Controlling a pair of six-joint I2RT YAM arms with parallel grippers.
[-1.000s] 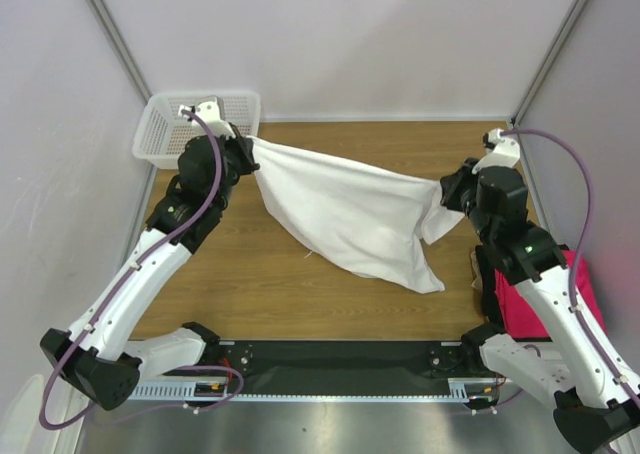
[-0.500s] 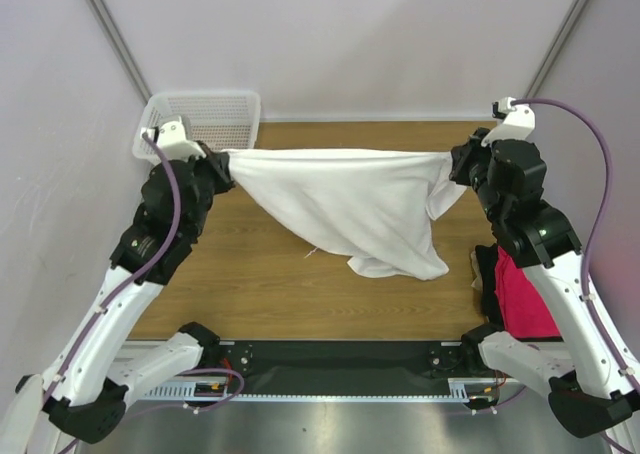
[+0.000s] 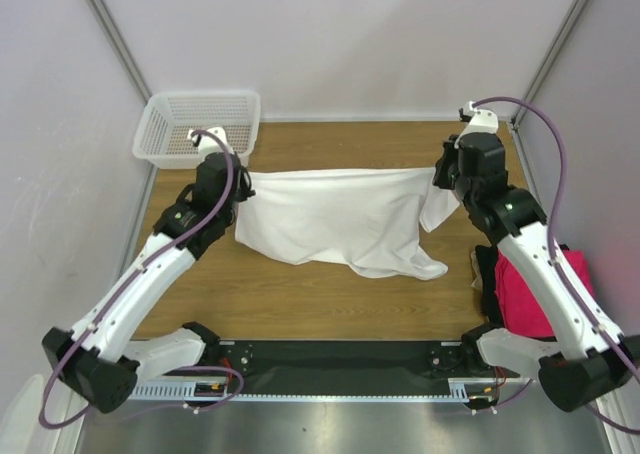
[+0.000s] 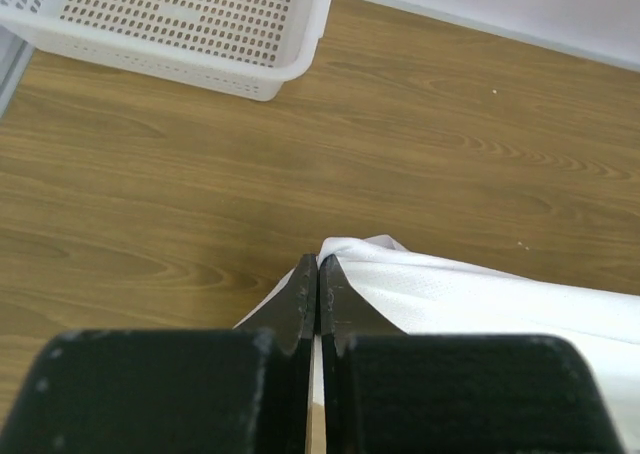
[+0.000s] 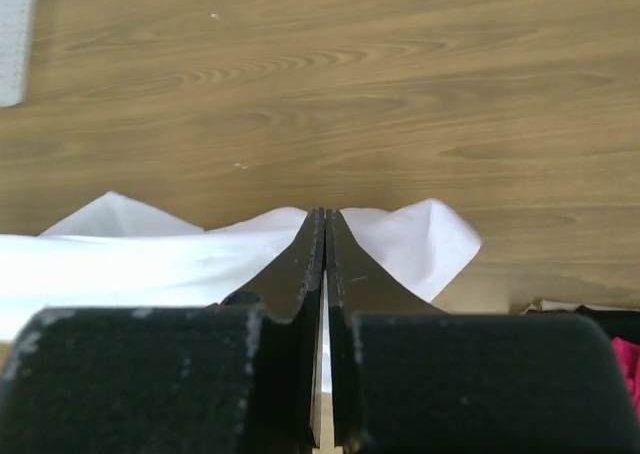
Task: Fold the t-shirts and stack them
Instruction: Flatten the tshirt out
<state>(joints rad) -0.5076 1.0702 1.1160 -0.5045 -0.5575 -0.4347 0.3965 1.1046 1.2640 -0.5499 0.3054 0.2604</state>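
The left arm (image 3: 140,279) and right arm (image 3: 555,284) are white shells with black joint housings. A purple cable (image 3: 561,174) trails along each to a small white wrist block (image 3: 481,120). The jaws are black, flat-faced, with pale scuffed edges.

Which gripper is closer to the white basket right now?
Left. The left gripper pinches the white shirt's corner close by the basket; the right gripper holds the other corner, on the far opposite side.

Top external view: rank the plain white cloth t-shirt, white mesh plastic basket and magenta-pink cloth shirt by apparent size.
1. plain white cloth t-shirt
2. white mesh plastic basket
3. magenta-pink cloth shirt, partly hidden, so its place is unsure
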